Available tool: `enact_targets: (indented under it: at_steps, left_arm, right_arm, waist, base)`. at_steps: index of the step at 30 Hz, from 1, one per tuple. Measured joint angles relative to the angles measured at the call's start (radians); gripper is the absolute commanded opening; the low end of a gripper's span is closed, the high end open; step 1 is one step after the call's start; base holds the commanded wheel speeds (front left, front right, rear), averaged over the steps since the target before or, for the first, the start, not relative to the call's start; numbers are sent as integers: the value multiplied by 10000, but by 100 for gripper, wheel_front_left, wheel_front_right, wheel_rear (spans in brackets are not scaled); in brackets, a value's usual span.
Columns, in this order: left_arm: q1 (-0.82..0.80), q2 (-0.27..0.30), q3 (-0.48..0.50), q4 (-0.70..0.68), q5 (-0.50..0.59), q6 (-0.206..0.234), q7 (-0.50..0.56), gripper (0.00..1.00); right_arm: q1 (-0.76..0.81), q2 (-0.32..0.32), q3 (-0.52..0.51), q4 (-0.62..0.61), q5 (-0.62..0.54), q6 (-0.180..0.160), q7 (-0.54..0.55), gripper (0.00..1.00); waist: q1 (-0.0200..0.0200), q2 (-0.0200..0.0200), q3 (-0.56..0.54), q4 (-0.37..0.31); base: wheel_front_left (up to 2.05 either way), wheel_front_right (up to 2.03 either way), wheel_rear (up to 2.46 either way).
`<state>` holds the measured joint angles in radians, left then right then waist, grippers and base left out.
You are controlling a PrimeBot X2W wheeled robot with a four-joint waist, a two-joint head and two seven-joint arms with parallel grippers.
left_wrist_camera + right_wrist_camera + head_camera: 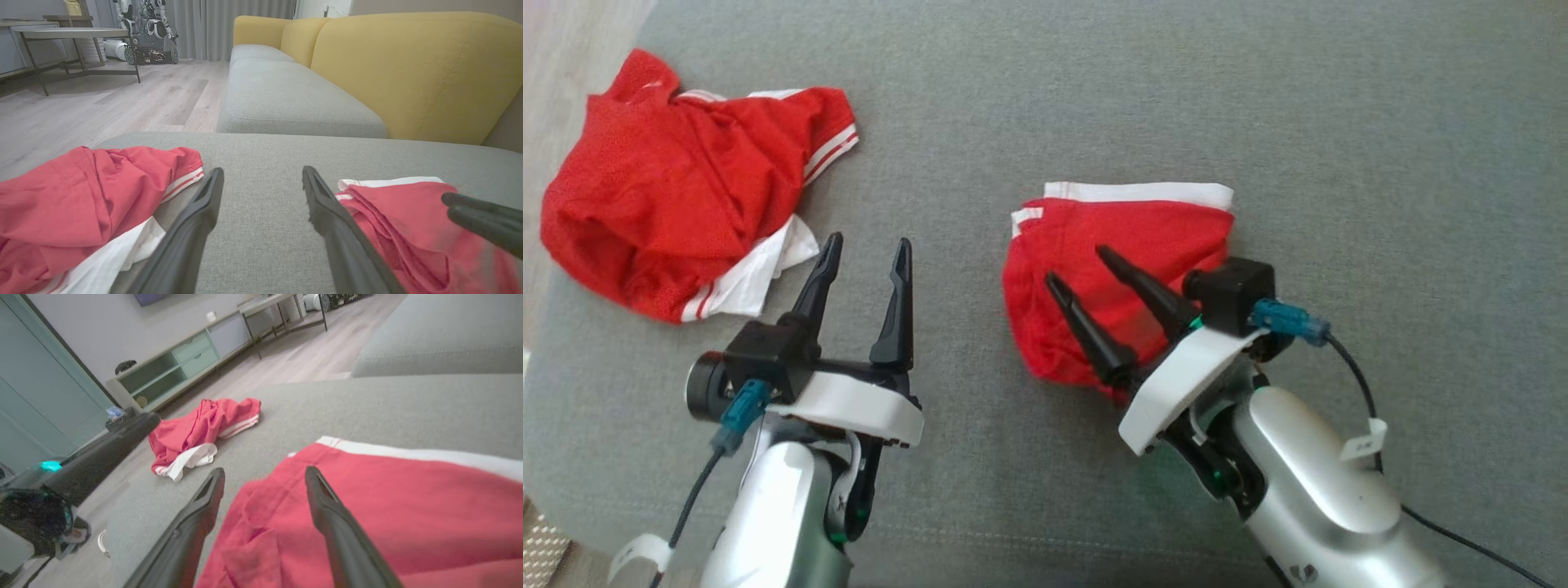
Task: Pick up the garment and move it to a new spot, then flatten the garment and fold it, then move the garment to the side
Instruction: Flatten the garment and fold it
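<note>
A folded red garment with a white band [1127, 241] lies at centre right on the grey cushion [1298, 98]. My right gripper [1079, 265] hovers over its near left part, open, with nothing between the fingers; in the right wrist view the right gripper [264, 470] points across the red cloth [408, 510]. My left gripper [867, 243] stands open over bare cushion between the two garments, as the left wrist view's left gripper [263, 170] confirms. A second, crumpled red and white garment [678, 180] lies at the far left.
The cushion's left edge [539, 343] drops to a wooden floor [102, 102]. A yellow sofa back [408, 73] rises beyond the cushion. A metal-legged table [73, 34] and a low cabinet [184, 363] stand across the room.
</note>
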<state>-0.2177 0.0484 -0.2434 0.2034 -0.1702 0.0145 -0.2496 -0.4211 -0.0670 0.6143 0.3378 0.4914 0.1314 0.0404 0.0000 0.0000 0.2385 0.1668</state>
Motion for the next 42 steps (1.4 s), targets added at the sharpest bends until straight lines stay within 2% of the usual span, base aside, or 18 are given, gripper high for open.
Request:
enact_targets:
  at_steps: [5, 13, 20, 25, 40, 41, 42]
  left_arm:
    - [16, 2, 44, -27, 2, 2, 0, 100]
    - [74, 65, 282, -63, 17, 31, 0, 100]
    - [116, 132, 324, -98, 19, 44, 0, 100]
    - [267, 182, 337, -174, 25, 46, 0, 100]
    - [342, 305, 309, -203, 35, 121, 0, 100]
    - [342, 307, 305, -205, 35, 121, 0, 100]
    - [342, 309, 301, -209, 35, 121, 0, 100]
  right_arm:
    - [4, 2, -654, -564, -366, 0, -560, 100]
    - [592, 6, -3739, -1486, -1929, 0, -848, 100]
    - [1891, 48, -5446, -2171, -2755, 0, -738, 100]
    - [2250, 92, -5753, -2596, -2940, 0, -562, 100]
    - [2316, 159, -5958, -2706, -3120, 0, -441, 100]
    - [2316, 159, -5960, -2704, -3160, 0, -441, 86]
    - [2315, 159, -5935, -2694, -3170, 0, -441, 20]
  waist:
    - [0, 0, -65, -205]
    - [0, 0, -188, -468]
    - [0, 0, -301, -623]
    - [0, 0, -357, -743]
    - [0, 0, -356, -763]
    - [0, 0, -356, -762]
    - [0, 0, -354, -757]
  base:
    - [0, 0, 0]
    - [0, 0, 0]
    - [0, 0, 0]
    - [0, 0, 0]
    - [0, 0, 0]
    - [0, 0, 0]
    - [0, 0, 0]
